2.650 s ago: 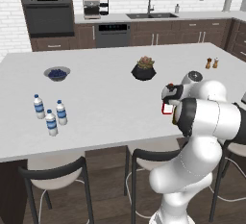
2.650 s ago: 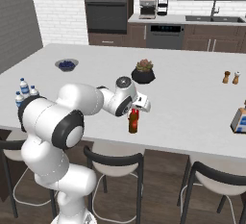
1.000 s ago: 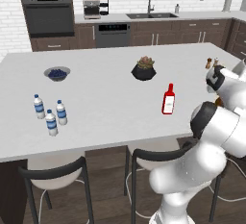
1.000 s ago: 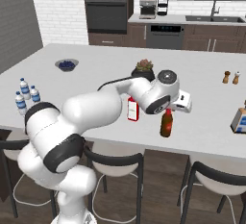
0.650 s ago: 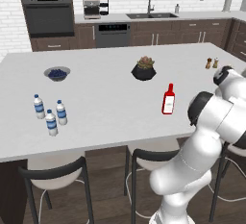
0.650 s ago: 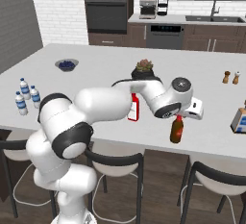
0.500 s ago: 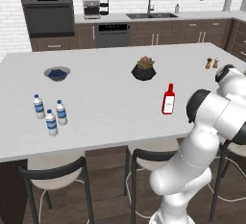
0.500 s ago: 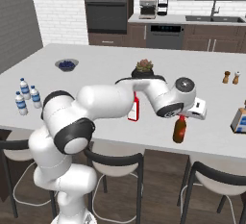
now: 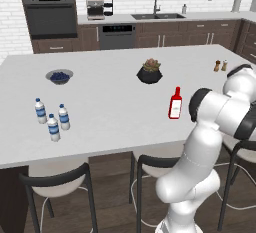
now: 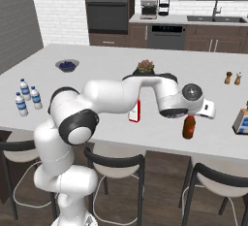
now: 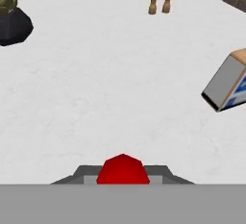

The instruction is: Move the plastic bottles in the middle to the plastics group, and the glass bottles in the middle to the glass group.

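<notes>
Three water bottles (image 9: pixel 52 122), one red bottle (image 9: pixel 175 104), seemingly two tiny salt and pepper shakers.

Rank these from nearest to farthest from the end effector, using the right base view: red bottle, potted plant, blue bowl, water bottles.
The end effector holds the brown bottle at the counter's near edge.
1. Red bottle, just to its left.
2. Potted plant, behind and to the left.
3. Blue bowl, far left, toward the back.
4. Water bottles, far left edge.

Bright, even light — soft, low-resolution render
</notes>
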You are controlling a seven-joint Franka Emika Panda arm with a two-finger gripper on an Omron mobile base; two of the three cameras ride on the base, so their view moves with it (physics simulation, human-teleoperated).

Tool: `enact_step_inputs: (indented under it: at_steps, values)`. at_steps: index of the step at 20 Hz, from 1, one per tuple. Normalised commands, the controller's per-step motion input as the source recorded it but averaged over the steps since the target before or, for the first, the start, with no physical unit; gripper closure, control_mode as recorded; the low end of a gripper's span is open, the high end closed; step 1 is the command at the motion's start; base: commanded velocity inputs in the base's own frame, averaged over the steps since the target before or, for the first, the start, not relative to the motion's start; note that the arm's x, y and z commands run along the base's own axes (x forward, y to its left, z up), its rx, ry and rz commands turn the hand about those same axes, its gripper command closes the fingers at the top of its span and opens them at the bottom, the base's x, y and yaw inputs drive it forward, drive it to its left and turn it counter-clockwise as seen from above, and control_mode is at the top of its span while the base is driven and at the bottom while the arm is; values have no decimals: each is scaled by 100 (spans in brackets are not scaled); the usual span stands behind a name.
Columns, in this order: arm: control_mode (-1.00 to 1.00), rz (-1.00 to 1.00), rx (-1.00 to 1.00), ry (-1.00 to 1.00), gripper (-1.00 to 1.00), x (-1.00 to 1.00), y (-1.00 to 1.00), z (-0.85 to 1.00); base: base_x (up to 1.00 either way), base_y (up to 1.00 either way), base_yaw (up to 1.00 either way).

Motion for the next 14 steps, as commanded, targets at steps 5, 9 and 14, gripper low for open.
enact_step_inputs:
  at_steps: [5, 9, 14]
  values:
    - [-100, 0, -13, -25, 100, 31, 0, 15, 0, 0, 0]
    - [-100, 0, -9, -5, 100, 9, 0, 38, 0, 0, 0]
    - [-100, 0, 0, 0, 100, 0, 0, 21, 0, 0, 0]
